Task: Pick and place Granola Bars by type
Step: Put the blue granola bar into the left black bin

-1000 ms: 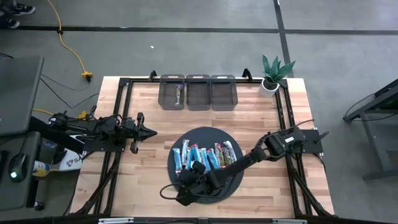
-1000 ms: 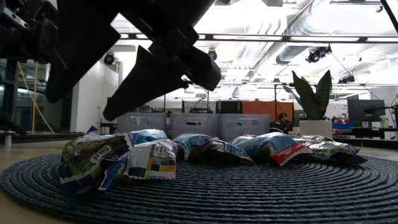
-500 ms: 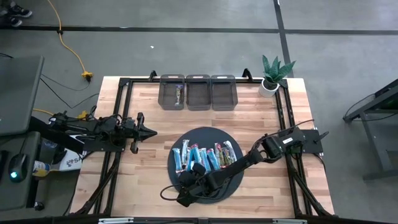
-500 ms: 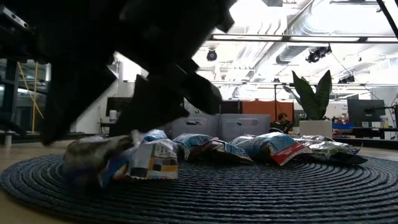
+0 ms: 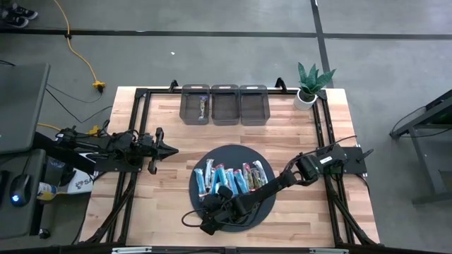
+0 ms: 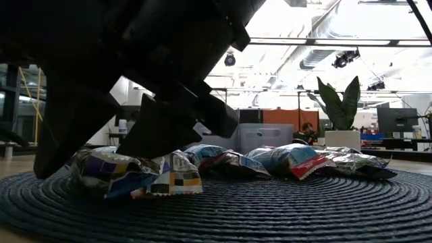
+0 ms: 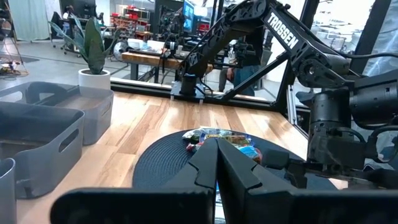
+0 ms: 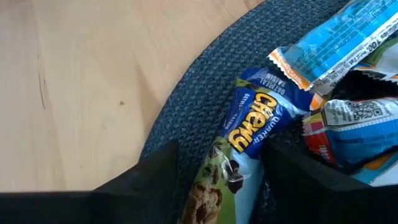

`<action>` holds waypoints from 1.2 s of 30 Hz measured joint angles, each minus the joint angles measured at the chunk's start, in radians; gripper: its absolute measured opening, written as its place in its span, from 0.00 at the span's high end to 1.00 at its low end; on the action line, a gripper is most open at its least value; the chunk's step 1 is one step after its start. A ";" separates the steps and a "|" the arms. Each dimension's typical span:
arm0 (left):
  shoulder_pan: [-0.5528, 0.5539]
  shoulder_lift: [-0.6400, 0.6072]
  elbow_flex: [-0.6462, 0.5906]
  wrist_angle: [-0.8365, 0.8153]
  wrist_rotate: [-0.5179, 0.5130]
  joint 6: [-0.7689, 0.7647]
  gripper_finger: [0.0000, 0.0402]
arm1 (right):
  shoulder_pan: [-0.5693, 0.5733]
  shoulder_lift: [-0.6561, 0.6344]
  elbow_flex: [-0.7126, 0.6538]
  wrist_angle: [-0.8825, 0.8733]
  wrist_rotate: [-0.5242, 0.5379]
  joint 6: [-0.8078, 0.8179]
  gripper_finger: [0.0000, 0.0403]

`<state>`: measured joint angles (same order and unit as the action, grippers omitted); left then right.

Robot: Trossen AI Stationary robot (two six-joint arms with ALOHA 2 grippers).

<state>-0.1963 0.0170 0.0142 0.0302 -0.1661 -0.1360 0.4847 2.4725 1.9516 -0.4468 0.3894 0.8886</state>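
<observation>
Several foil-wrapped granola bars (image 5: 233,176), mostly light blue with some red and silver, lie in a row on a round dark woven mat (image 5: 233,152). My right gripper (image 8: 224,152) is low over the mat's near left part (image 5: 210,209). It is open, with one finger on each side of a blue-and-green "Chewy" bar (image 8: 249,137) that lies flat on the mat (image 6: 115,172). My left gripper (image 7: 216,148) is shut and waits above the table's left part (image 5: 171,149), pointing toward the mat. My right gripper comes down from above with its fingers (image 8: 158,171) along the Chewy bar's two long sides. The bar's blue edge (image 8: 264,134) lies right beside one finger. I cannot tell whether either finger touches it.
Three grey bins stand along the far edge (image 5: 195,104) (image 5: 224,104) (image 5: 254,104); the left one holds a bar (image 5: 203,106). A potted plant (image 5: 308,83) stands at the far right corner. Bare wood lies left of the mat (image 5: 169,183).
My right gripper has come down onto the mat around the blue-and-green bar at the near left end of the row. In the low view that bar has shifted and now lies lower and flatter between the fingers.
</observation>
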 joint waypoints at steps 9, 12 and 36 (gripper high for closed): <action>0.000 0.000 0.000 0.000 0.000 0.000 1.00 | 0.000 0.002 0.000 -0.002 -0.016 0.000 0.63; 0.000 0.000 0.000 0.000 0.000 0.000 1.00 | 0.000 0.002 0.000 -0.003 -0.021 0.001 0.69; 0.000 0.000 0.000 0.000 0.000 0.000 1.00 | -0.011 -0.099 -0.006 0.000 -0.137 -0.062 0.91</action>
<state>-0.1966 0.0170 0.0139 0.0302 -0.1658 -0.1360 0.4738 2.3738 1.9457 -0.4473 0.2524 0.8270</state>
